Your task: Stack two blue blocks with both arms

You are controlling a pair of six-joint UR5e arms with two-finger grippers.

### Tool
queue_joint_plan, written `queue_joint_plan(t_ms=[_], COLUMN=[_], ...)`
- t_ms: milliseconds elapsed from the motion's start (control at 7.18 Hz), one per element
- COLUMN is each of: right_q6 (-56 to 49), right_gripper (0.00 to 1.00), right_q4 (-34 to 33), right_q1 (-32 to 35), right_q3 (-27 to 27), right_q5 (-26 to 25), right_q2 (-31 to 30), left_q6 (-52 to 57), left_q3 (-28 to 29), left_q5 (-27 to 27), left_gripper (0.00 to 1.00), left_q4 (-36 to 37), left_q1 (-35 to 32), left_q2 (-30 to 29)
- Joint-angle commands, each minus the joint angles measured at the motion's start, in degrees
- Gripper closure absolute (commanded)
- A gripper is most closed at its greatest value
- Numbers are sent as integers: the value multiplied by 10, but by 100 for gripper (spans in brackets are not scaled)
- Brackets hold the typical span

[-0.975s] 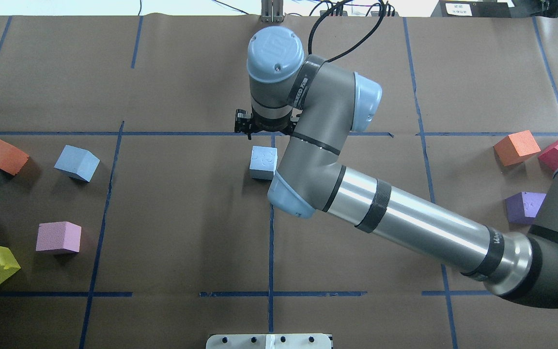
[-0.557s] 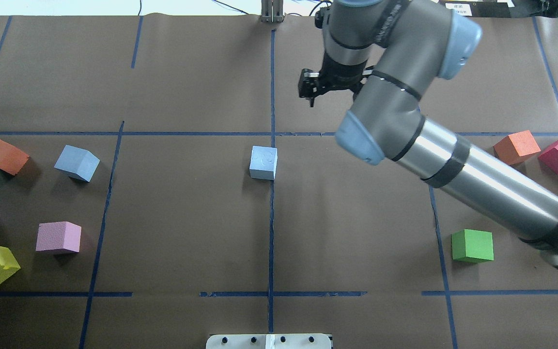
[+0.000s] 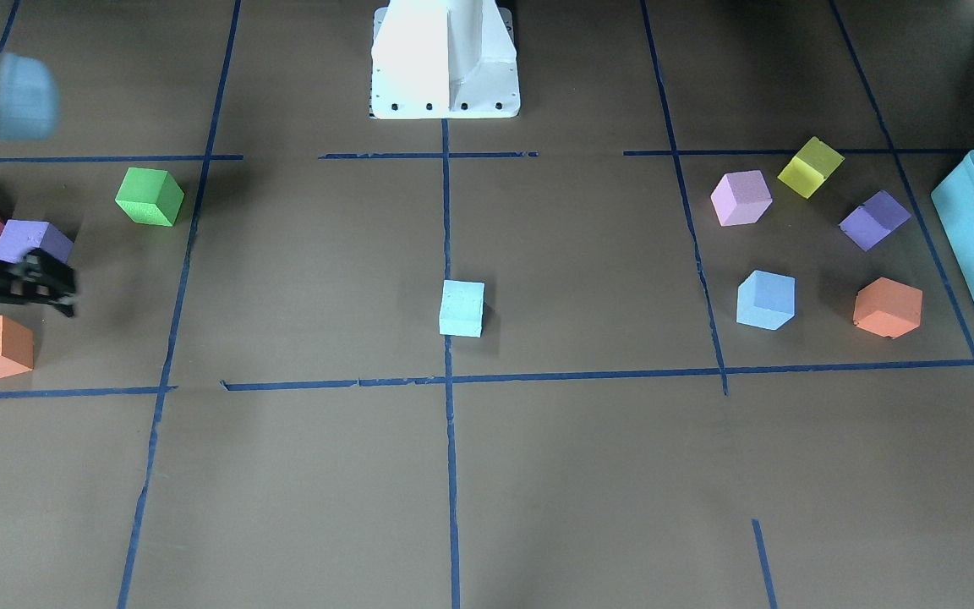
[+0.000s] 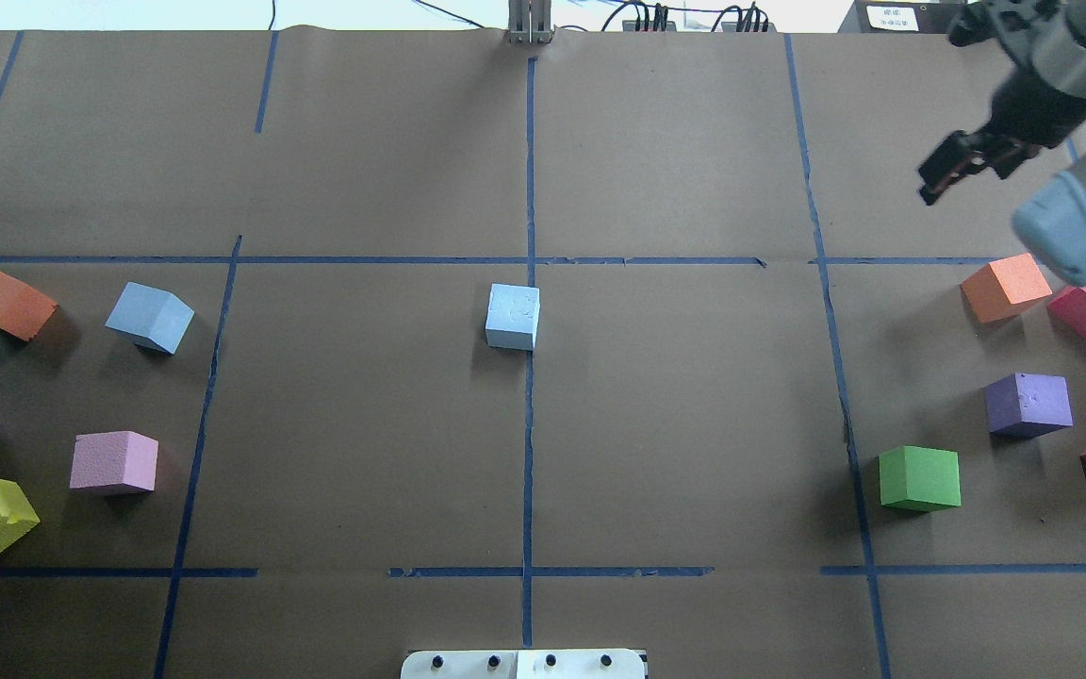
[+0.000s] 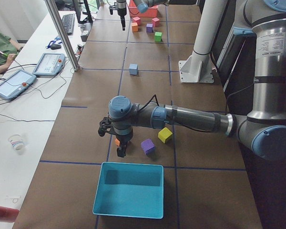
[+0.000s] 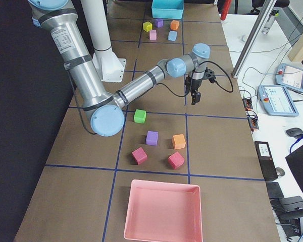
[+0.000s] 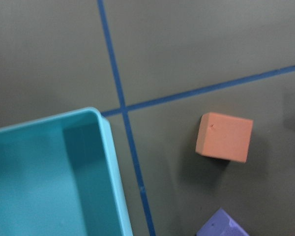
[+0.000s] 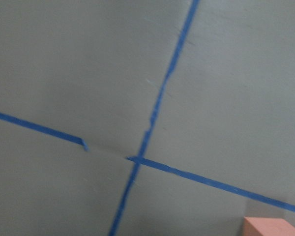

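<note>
- Right gripper hung above the far right part of the table, out beyond the right-hand orange cube, fingers pointing down with nothing between them. Spread or pressed together? Spread wide.
- Its wrist camera looked at bare table top, a tape crossing and one corner of that orange cube.
- Left gripper was off at the other end, fingers down, hovering beside a corner of the teal box, the left-hand orange cube close by below. Only the side camera caught it, so how its jaws stood could not be told.
- On to the blocks: the speckled blue block sat alone in the middle of the table, flat on one face, dimpled face up. Its sides were square to the tape grid and its right edge was on the centre tape line.
- It was a cube, equal on every side, so no axis ran longer than another.
- And the second blue block lay well apart from it on the robot's left, near the left-hand orange cube and the pink cube. Flat on the table as well, but turned askew to the tape, a corner rather than a face toward the nearest line.
- Both blocks rested on the table, neither touching a gripper, the stack not yet made.
</note>
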Motion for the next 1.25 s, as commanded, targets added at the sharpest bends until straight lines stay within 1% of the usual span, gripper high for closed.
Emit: queue_joint_plan(t_ms=[0, 139, 279, 418, 557, 697, 836, 1115], right_q6=[-178, -254, -304, -303, -270, -232, -230, -231], right_gripper=[0, 0, 0, 0, 0, 0, 0, 0], right_q4=[1, 1, 1, 36, 71, 82, 88, 88], right_q1=[96, 142, 181, 191, 191, 191, 191, 191], right_q3=[37, 37, 37, 35, 31, 32, 29, 28], right_q5=[23, 21, 20, 26, 28, 28, 30, 30], right_q2=[-137, -189, -238, -287, -295, -291, -291, -291], left_q6=[-32, -47, -86, -154, -224, -256, -269, -321], left_q3=[0, -4, -13, -13, -12, -2, 5, 23], left_q5=[1, -1, 0, 3, 7, 25, 56, 73], left_gripper=[0, 0, 0, 0, 0, 0, 0, 0], left_q4=[-38, -57, -81, -113, -132, -145, -155, -155], left_q1=[22, 37, 84, 131, 181, 226, 253, 304], left_q2=[-4, -4, -4, -12, -22, -43, -52, -87])
